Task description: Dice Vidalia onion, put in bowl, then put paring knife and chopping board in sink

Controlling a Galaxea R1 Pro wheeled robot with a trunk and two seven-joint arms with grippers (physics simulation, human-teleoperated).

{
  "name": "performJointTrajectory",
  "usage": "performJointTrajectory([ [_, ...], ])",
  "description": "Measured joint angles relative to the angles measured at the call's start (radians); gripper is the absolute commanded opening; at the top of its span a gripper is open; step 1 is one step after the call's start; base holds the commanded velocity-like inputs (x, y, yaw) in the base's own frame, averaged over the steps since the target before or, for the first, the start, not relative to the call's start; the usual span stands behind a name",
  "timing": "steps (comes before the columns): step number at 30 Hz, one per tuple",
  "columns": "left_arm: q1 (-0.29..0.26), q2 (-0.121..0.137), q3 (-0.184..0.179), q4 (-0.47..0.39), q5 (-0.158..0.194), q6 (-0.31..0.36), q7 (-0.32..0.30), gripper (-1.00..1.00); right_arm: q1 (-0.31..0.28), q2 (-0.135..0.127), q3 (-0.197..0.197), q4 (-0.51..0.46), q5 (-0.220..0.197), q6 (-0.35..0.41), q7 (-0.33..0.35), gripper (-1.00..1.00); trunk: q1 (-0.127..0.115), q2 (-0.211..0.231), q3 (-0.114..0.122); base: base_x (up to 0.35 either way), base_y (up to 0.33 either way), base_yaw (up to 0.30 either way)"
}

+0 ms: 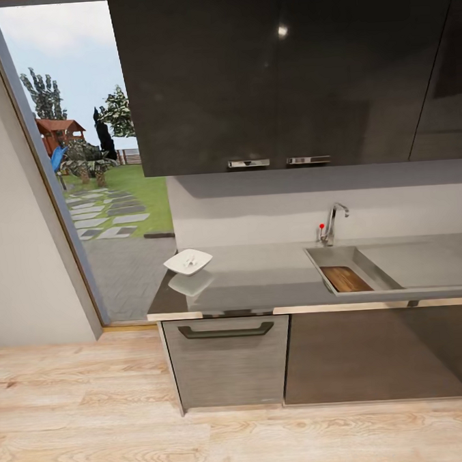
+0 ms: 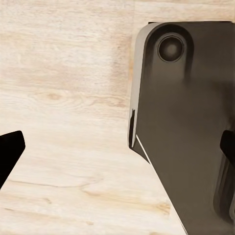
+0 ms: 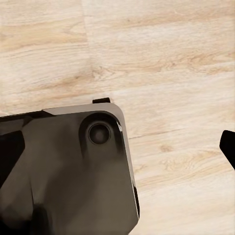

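Brown chopping board [image 1: 346,278] already sits in the sink [image 1: 328,256]; bowl [image 1: 188,261] on the countertop [image 1: 261,284] seems to hold white bits. We can't spot the knife. Both grippers wide open, empty, over floor.

No text, label, brand, number or sign could be read anywhere. The dark wall cabinets [image 1: 283,70] above the countertop [image 1: 261,284] were plain, as were the drawer front [image 1: 229,361] below it and the robot's dark base [image 2: 191,127] over the wooden floor [image 2: 63,98].
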Motion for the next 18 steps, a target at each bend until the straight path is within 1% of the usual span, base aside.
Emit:
performJointTrajectory([
  [18, 0.000, 0.000, 0.000, 0.000, 0.000, 0.000, 0.000, 1.00, 0.000, 0.000, 0.000, 0.000, 0.000, 0.000, 0.000, 1.00, 0.000, 0.000, 0.000, 0.000, 0.000, 0.000],
])
